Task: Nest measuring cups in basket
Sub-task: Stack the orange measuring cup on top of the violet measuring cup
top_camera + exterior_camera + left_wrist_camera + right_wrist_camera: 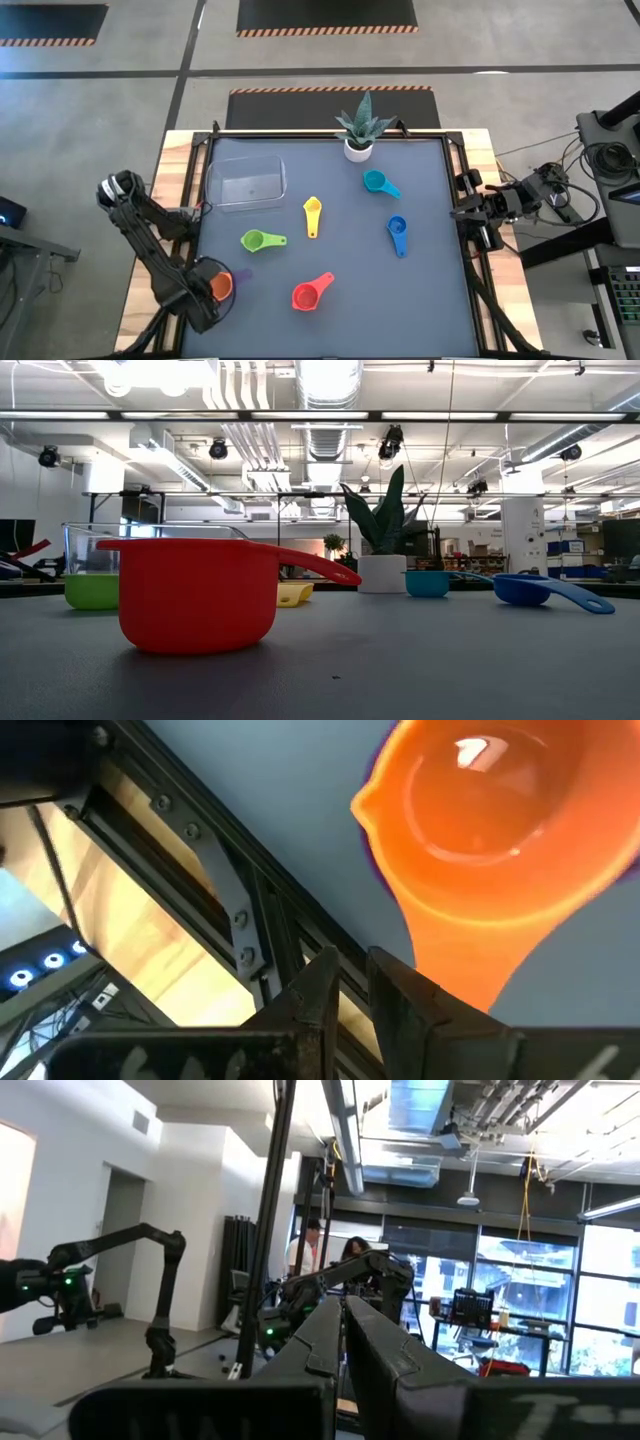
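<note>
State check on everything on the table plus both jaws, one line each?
left gripper: shut on orange cup's handle
orange cup: held, mouth up
purple cup: mostly hidden under orange cup
basket: empty
green cup: loose, upright
yellow cup: loose, upright
red cup: loose, upright
teal cup: loose, upright
blue cup: loose, upright
right gripper: shut, empty, at table edge

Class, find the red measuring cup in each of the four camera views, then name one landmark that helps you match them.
High view: red measuring cup, near front edge, centre.
Low view, large, closest, left of centre.
Left wrist view: not in it.
Right wrist view: not in it.
Shared landmark: white plant pot at the far edge.
</note>
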